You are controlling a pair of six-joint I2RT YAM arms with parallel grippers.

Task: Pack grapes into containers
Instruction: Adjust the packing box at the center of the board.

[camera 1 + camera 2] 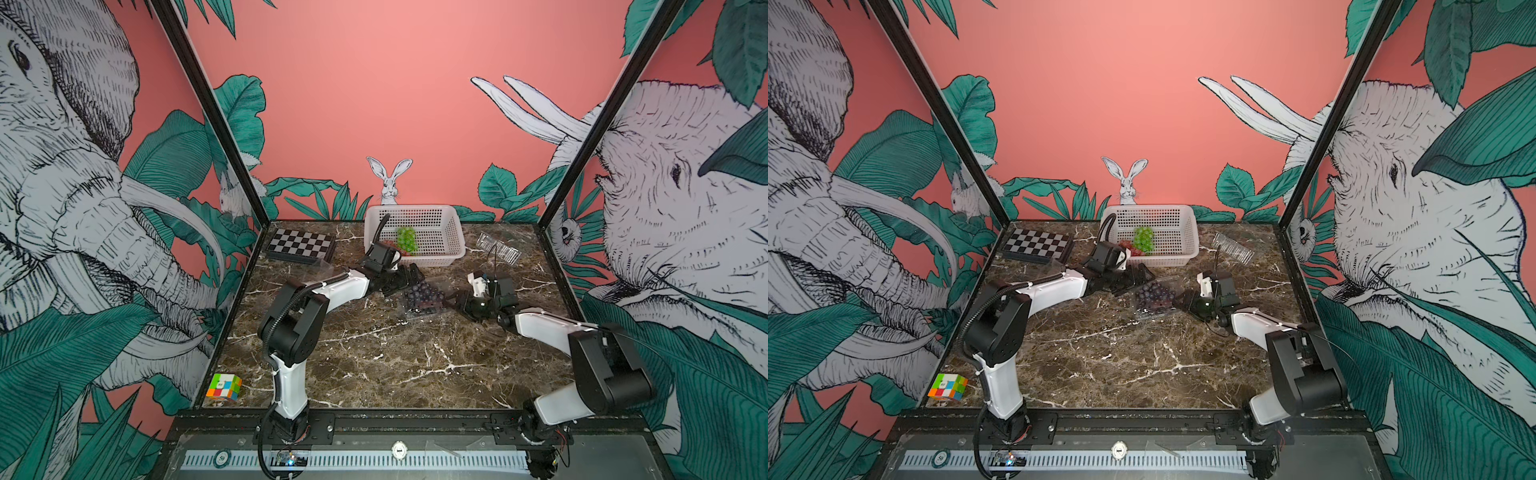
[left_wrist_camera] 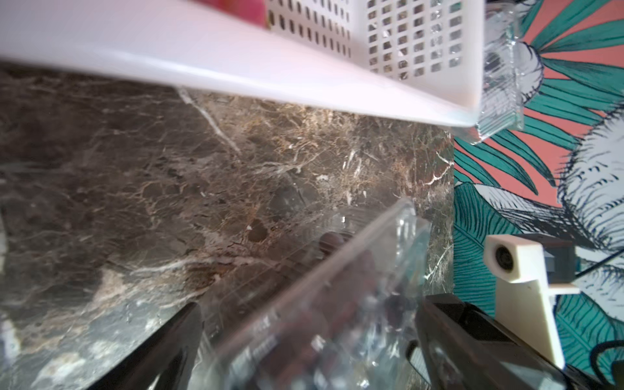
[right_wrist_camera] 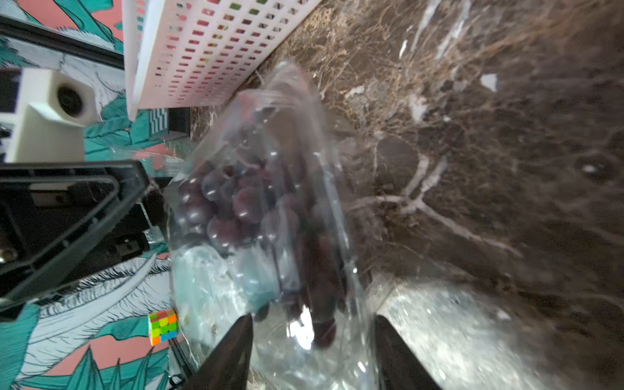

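Note:
A clear container holding dark purple grapes lies in the middle of the marble table. In the right wrist view the same grapes show through the plastic. My left gripper stands wide open on the container's left, and the plastic box lies between its fingers. My right gripper is at the container's right end, jaws apart, and the container's near end sits between them. Green grapes and red grapes lie in the white basket.
An empty clear container lies at the back right. A folded chessboard is at the back left, with a clear plastic piece beside it. A colour cube sits at the front left corner.

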